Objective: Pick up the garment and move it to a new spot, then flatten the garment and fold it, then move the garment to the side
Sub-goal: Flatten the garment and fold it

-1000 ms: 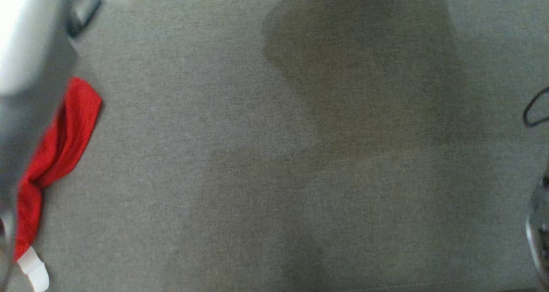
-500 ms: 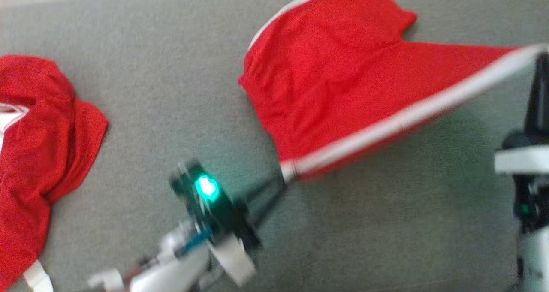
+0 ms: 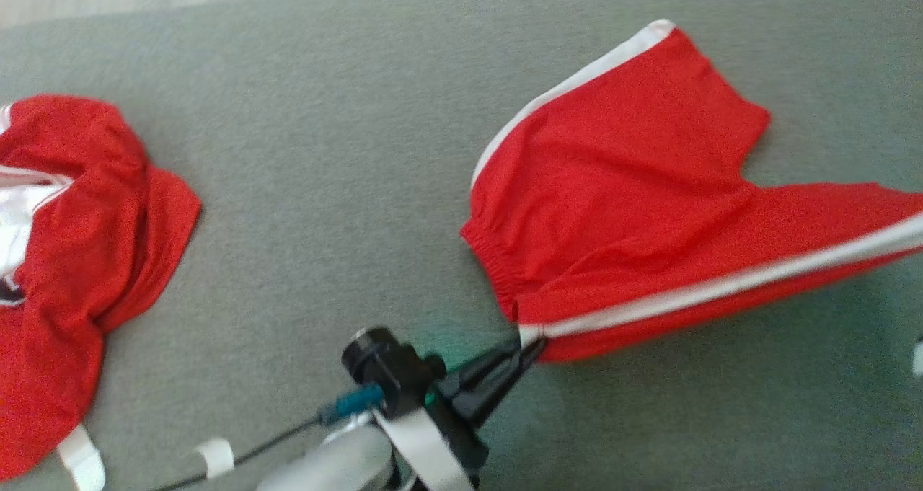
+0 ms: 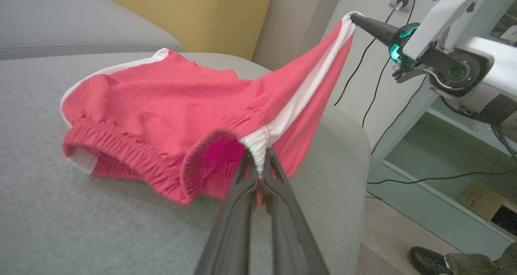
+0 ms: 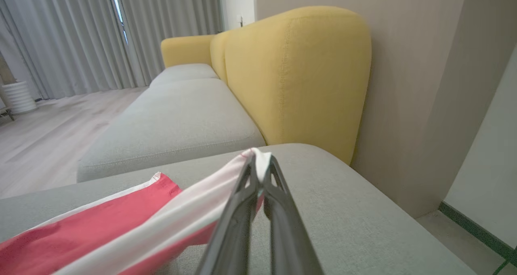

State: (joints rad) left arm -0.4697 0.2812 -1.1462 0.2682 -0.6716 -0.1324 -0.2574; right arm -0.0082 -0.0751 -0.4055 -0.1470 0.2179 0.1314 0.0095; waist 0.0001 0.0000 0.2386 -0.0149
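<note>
The garment is a pair of red shorts (image 3: 620, 188) with white side stripes, partly lying on the grey sofa cushion (image 3: 324, 188). My left gripper (image 3: 530, 343) is shut on the waistband end of a white stripe (image 4: 258, 145), its fingers (image 4: 238, 210) pinched together. My right gripper (image 5: 258, 162) is shut on the far end of the same stripe, and the left wrist view has it lifted at the upper right (image 4: 354, 18). The striped edge hangs taut between the two grippers, raised off the cushion, while the rest of the shorts (image 4: 161, 101) rests on it.
A second red and white garment (image 3: 72, 260) lies crumpled at the cushion's left. A yellow backrest (image 5: 295, 73) stands behind the seat. The cushion's edge (image 4: 359, 145) drops to a floor with cables (image 4: 404, 109), and a person's shoe (image 4: 428, 259) is there.
The head camera has swung from bare cushion onto the shorts, and the picture has kept shifting since. Both grippers stay shut on the striped edge, still stretched between them.
</note>
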